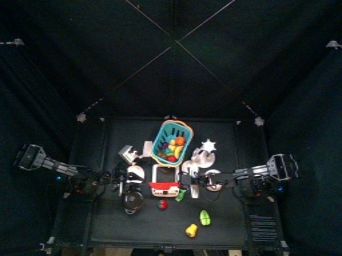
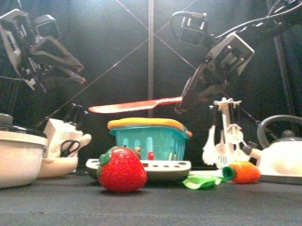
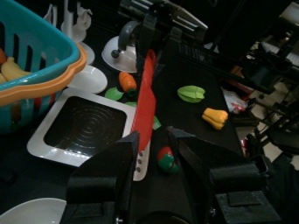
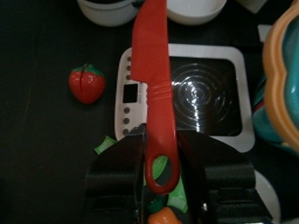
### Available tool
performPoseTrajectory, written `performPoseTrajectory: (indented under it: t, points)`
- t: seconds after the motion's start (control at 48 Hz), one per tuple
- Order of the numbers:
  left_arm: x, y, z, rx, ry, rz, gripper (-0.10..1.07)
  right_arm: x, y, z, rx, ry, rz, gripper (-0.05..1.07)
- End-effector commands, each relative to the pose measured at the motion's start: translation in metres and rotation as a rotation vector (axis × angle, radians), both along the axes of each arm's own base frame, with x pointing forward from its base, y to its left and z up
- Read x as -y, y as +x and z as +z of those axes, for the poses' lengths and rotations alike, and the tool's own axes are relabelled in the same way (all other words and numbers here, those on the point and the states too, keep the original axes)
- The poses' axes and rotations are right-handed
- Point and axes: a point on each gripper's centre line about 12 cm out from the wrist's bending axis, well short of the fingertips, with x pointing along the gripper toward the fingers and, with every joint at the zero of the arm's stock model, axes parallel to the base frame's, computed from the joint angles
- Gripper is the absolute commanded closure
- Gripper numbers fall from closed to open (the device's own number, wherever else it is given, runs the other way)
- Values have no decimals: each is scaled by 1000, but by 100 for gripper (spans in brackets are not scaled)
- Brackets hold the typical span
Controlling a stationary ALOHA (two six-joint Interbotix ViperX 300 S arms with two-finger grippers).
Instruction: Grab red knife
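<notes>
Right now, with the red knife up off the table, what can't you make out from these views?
- Basket contents: front view, its wall hides them.
- Knife's far tip: right wrist view, cut by the frame edge.
- Kettle: front view, cut by the edge.
- Small table items: top view, too small to identify.

Overhead, level front and two wrist cameras share the red knife (image 4: 152, 83).

Right gripper (image 4: 162, 171) fingers pinch a handle; left gripper (image 3: 158, 157) hangs spread wide, empty.
</notes>
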Motion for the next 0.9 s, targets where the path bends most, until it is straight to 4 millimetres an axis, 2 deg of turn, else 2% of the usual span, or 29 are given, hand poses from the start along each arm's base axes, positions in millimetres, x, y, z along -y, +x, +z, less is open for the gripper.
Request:
performPoseTrajectory:
  t: [0.0, 0.167, 0.333, 0.604, 0.875]
  points:
    - [3, 12, 10, 29, -19, 6, 18, 1, 3, 24, 72, -31, 21, 59]
    - [2, 16, 2, 12, -29, 21, 13, 1, 1, 23, 70, -49, 29, 59]
    - [4, 20, 0, 13, -3, 10, 13, 3, 2, 24, 77, -51, 28, 59]
    - [15, 15, -17, -17, 148, -125, 13, 7, -2, 32, 111, -37, 13, 59]
    - [15, 16, -18, 38, 288, -170, 13, 8, -16, 49, 282, 40, 26, 59]
